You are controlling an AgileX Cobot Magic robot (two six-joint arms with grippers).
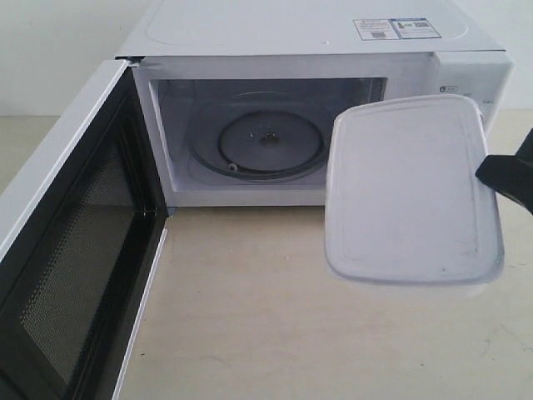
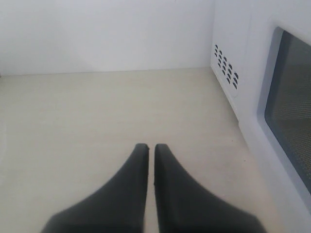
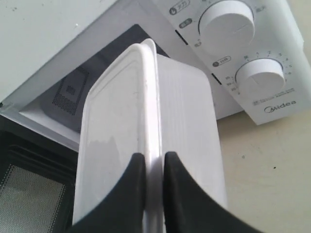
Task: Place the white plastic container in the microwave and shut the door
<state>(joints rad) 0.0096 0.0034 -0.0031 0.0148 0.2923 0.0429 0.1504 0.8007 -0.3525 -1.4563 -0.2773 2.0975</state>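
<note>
While the door (image 1: 75, 250) stands swung wide at the left, the left claw (image 2: 149, 147) hangs pinched together, holding nothing, over the surface (image 2: 73, 121) beside the door's outer face. Microwave (image 1: 316, 33) sits toward the surface's far edge, cavity open, glass turntable (image 1: 271, 142) showing. Container (image 1: 412, 187) is outside the cavity, lifted off the surface before the knobs (image 3: 226, 19). Right claw (image 3: 154, 162) clamps its lid lip edgewise.

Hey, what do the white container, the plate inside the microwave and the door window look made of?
The container looks like plastic: milky white, matte, with a moulded lip around its top. The plate is likely clear glass, see-through with soft reflections. The door window seems to be fine metal mesh, dark and dotted with tiny holes.
</note>
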